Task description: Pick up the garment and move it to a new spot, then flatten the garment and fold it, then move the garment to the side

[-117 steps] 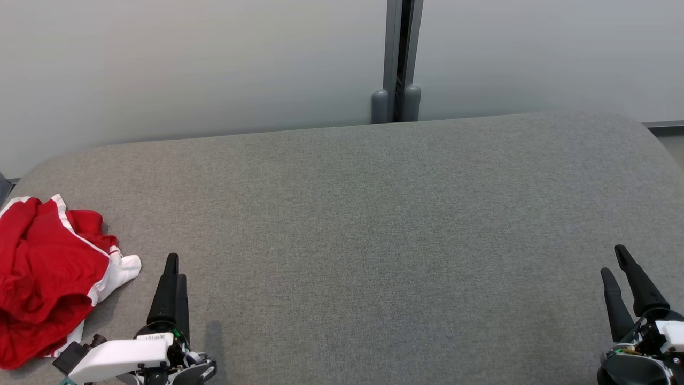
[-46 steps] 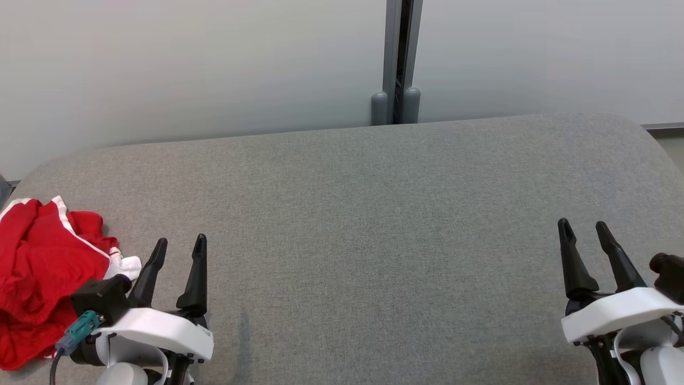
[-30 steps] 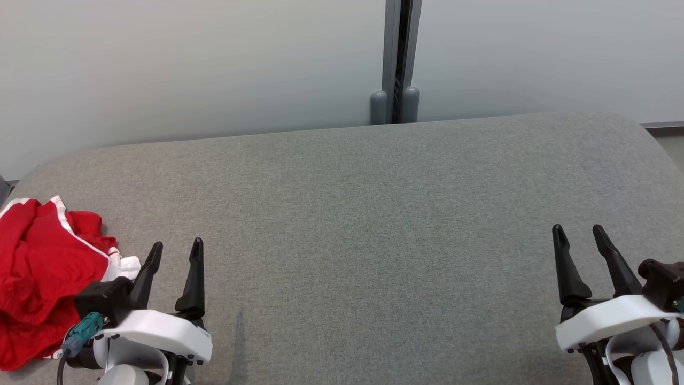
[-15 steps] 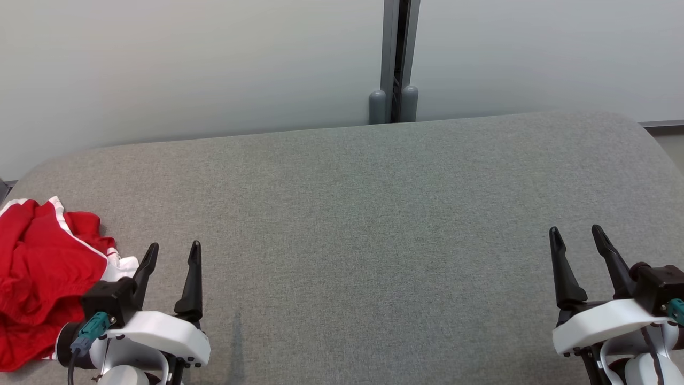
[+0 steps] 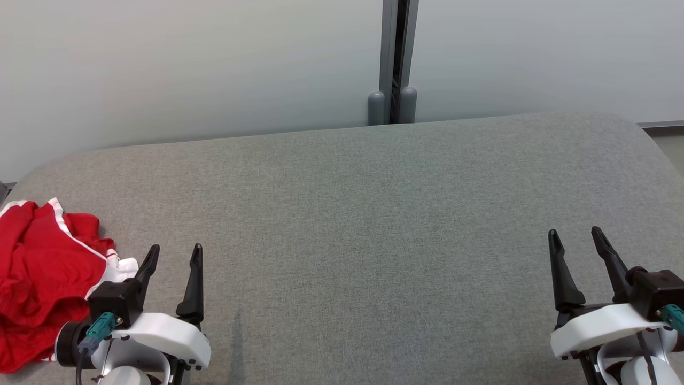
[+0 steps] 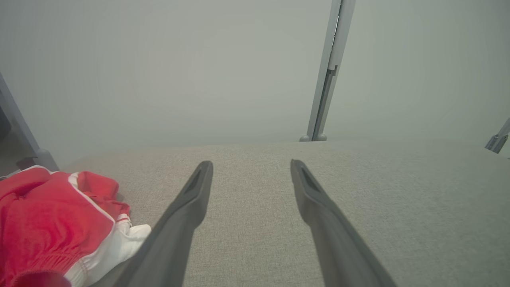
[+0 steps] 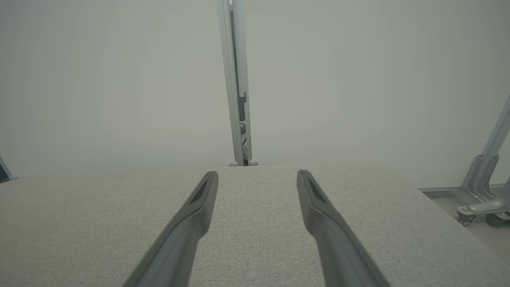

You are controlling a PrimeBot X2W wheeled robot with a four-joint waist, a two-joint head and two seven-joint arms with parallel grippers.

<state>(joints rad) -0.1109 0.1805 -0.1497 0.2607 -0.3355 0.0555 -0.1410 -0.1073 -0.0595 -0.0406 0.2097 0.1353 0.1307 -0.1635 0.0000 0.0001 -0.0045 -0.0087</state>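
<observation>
Off the outer side of the left jaws: the garment (image 5: 43, 283), a red heap with white trim, lies crumpled on the grey padded surface (image 5: 347, 214). Its white corner sits just beside the outer finger of my left gripper (image 5: 176, 248). I cannot tell whether cloth and finger touch.

Left gripper: the fingers are spread wide with nothing between them. They point straight ahead, past the heap and not at it.

Right gripper: my right gripper (image 5: 574, 232) is spread just as wide and carries nothing. It sits over the far side of the surface, well apart from the garment.

Garment's lie: it is bunched, so I read no clean long axis. The heap runs roughly alongside the left fingers, from beyond their tips back to beside the wrist. A white stripe slants across it toward the jaws.

Nearer arm: the left, plainly, since the whole width of the surface lies between the right jaws and the cloth.

Coming move, as I judge it: swing the left jaws outward and tip them down onto the near white-trimmed edge. That edge looks to me like the easiest fold to pinch.

New spot: the stretch of surface between the two grippers, inward of the left jaws, looks the likely landing place.
</observation>
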